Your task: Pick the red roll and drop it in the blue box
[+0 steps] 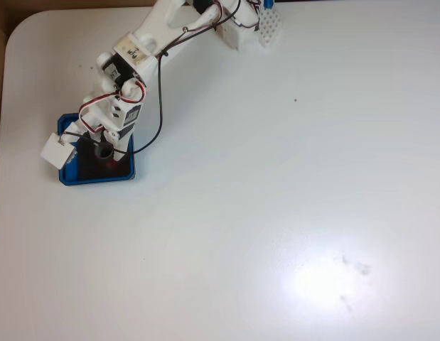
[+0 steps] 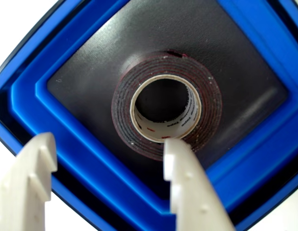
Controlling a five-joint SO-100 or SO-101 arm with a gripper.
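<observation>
The blue box (image 1: 72, 178) sits at the left of the table in the fixed view, with my arm reaching down over it. In the wrist view the red roll (image 2: 212, 98) lies inside the blue box (image 2: 86, 163) on its black floor, dark face and pale core up. My gripper (image 2: 110, 142) hangs open above the box; the right fingertip (image 2: 177, 159) overlaps the roll's near rim, and the left finger stands far apart over the blue wall. In the fixed view the roll (image 1: 104, 150) shows as a grey ring under the gripper (image 1: 99, 152).
A white block (image 1: 58, 150) on the gripper overhangs the box's left edge. The arm's base and a white perforated part (image 1: 270, 28) stand at the table's top edge. The table's left edge runs close to the box.
</observation>
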